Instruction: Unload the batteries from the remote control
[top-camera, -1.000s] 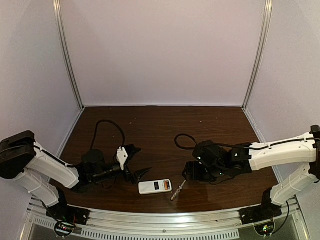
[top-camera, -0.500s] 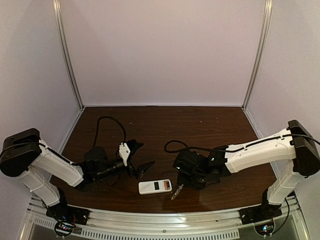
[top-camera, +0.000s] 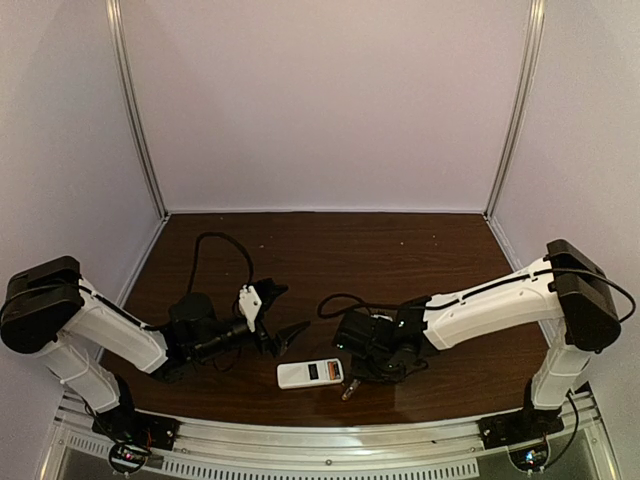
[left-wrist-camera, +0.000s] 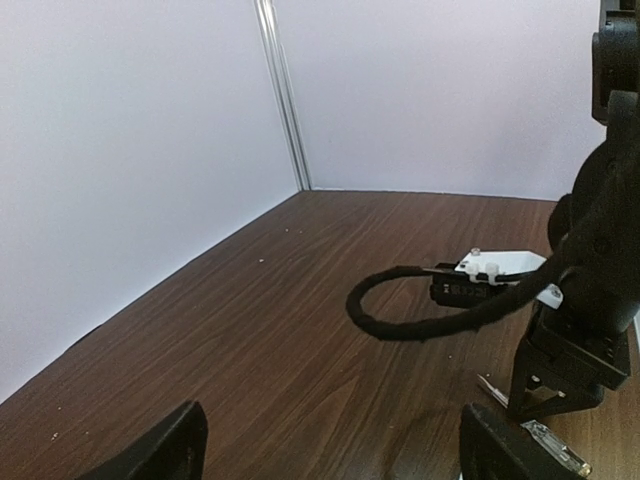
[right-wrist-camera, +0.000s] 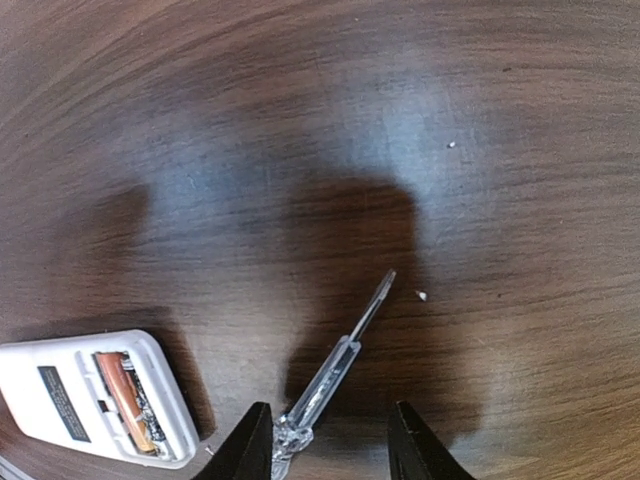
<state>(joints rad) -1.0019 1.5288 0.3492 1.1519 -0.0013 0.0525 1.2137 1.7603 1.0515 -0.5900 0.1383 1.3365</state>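
Worktop (top-camera: 400, 250): dark wood-grain, pale walls on three sides. Left arm (top-camera: 100, 335) reaches in low from 8 o'clock, right arm (top-camera: 490, 300) from 4 o'clock, and both end near the front-centre. Left hand (top-camera: 283, 315) is released: jaws wide, nothing between them, off the surface at about 10 o'clock from the remote control (top-camera: 310, 373). Right hand (right-wrist-camera: 330, 445) sits at about 2 o'clock from the remote, with a black cable (top-camera: 340, 300) looping off its wrist. Its jaws are part-way apart, one either side of the handle end of the screwdriver (right-wrist-camera: 335, 375). The handle is close to one finger with a clear gap to the other, so there's no clamp on it. The remote lies flat at 6 o'clock on the worktop, near the front edge, white back up and compartment uncovered. The screwdriver lies flat just beside the remote's right end, apart from it, and in the wrist view its tip points to 1 o'clock. One orange battery (right-wrist-camera: 125, 395) is seated in the recess; can't tell whether a second lies beside it.
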